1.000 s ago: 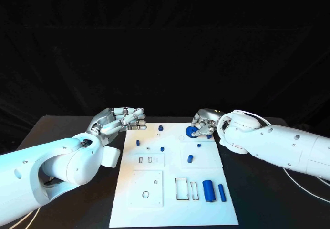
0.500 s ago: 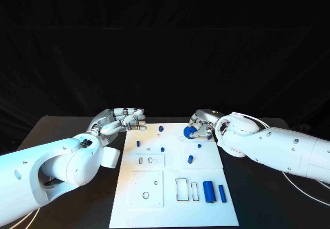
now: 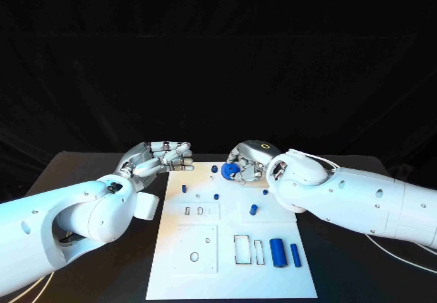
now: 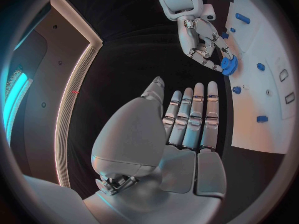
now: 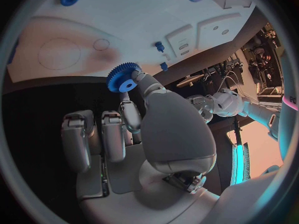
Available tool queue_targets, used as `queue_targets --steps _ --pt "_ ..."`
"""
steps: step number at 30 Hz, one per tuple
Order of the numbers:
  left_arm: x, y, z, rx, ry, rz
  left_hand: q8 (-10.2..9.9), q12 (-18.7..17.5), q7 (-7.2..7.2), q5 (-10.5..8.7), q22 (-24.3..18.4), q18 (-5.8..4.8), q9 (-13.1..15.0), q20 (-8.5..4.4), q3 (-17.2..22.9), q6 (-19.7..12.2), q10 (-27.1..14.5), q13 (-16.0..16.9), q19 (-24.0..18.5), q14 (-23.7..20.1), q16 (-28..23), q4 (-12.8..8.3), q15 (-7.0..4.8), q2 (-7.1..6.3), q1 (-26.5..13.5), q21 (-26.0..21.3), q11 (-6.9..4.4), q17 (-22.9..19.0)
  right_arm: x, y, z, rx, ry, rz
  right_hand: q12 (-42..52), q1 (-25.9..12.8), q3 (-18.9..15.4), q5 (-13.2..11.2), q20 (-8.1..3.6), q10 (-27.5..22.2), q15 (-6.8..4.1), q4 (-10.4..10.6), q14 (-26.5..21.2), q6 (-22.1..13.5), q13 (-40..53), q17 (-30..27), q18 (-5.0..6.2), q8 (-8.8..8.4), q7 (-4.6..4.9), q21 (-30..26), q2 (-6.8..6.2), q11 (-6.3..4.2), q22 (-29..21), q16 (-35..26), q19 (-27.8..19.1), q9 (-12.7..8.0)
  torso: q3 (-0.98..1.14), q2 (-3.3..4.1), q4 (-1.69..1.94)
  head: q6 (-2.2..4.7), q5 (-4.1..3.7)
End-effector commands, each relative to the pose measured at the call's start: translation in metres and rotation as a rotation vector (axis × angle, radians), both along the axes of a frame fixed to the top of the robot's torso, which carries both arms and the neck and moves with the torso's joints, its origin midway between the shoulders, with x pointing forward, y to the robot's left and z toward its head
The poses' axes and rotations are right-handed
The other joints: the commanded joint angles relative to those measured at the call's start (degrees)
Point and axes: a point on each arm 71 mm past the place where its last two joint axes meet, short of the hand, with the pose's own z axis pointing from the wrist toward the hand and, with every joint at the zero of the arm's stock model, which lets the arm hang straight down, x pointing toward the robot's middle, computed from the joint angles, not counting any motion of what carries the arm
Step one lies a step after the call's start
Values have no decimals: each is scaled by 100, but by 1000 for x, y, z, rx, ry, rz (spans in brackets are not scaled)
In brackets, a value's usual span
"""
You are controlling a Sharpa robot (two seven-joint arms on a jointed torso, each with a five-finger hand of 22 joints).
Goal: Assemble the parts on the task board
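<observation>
The right hand [image 3: 244,165] pinches a small blue gear [image 3: 230,171] in its fingertips, holding it over the far end of the white task board [image 3: 228,265], just below the frame's centre. The left hand [image 3: 162,158] hovers at the board's upper-left corner, fingers extended side by side and holding nothing. Two blue cylinders [image 3: 283,252] lie at the board's lower right.

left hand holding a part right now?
No. The left hand has its fingers extended with nothing in them; the blue gear is pinched by the right hand.
</observation>
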Motion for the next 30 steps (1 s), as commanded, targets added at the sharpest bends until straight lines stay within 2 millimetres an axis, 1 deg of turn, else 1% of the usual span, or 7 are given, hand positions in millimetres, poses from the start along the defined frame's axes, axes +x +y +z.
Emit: queue_targets --steps 1,5,7,14,19,23,30 --pt "-1 -3 2 -11 -9 -23 -14 -17 22 21 5 63 -7 -2 0 -32 -28 -8 -9 -30 -22 -30 -8 -2 49 27 7 7 -3 11 5 -25 -89 31 3 -20 33 23 -44 46 -46 3 537 77 9 1252 -37 15 -24 26 -12 -6 1507 28 599 1 -1 3 1 1 9" --pt "-1 -4 2 -12 -9 -24 -14 -17 22 21 5 63 -7 -2 0 -32 -28 -8 -9 -30 -22 -30 -8 -2 49 27 7 7 -2 21 4 -26 -96 45 -2 -63 129 17 -45 48 -47 13 539 95 6 1258 -37 -2 -26 26 -58 -4 1507 31 599 -8 -5 6 7 1 23" --pt "-1 -4 2 -12 -9 -23 -14 -17 22 21 5 63 -7 -2 0 -32 -28 -8 -9 -30 -22 -30 -8 -2 49 27 7 7 -1 26 2 -28 -96 49 -2 -94 180 12 -46 51 -47 23 539 101 7 1258 -37 -13 -24 26 -84 -3 1507 31 599 -14 -3 6 -5 -3 35" --pt "-1 -4 2 -12 -10 -24 -16 -20 20 21 6 62 -6 -1 4 -30 -26 -7 -13 -30 -25 -35 -8 5 58 29 6 9 0 39 -11 -38 -70 63 -13 -143 264 -2 -44 43 -43 40 537 91 -1 1252 -37 -43 -16 26 -123 3 1507 28 599 -27 -1 4 3 -8 53" --pt "-1 -4 2 -12 -10 -24 -16 -20 20 21 6 62 -6 -1 4 -30 -26 -7 -13 -30 -25 -35 -8 5 58 29 6 9 0 47 -20 -41 -56 70 -15 -155 287 -12 -43 41 -41 45 537 86 -3 1251 -37 -51 -14 26 -131 5 1507 27 599 -31 7 5 -5 -10 75" --pt "-1 -5 2 -12 -10 -25 -16 -20 20 21 6 62 -6 -1 4 -30 -26 -7 -13 -30 -25 -35 -8 5 58 29 6 9 1 50 -24 -46 -48 69 -18 -171 311 -25 -42 38 -39 50 537 83 -5 1252 -37 -60 -10 26 -141 8 1507 28 599 -34 3 6 2 -15 67" --pt "-1 -5 2 -12 -9 -25 -17 -21 20 21 6 62 -6 -1 5 -29 -24 -7 -15 -30 -27 -36 -8 7 61 30 6 11 4 50 -28 -50 -48 49 -26 -183 328 -38 -40 31 -37 54 536 80 -13 1247 -37 -67 -8 26 -150 10 1507 25 599 -37 2 2 -15 0 63"
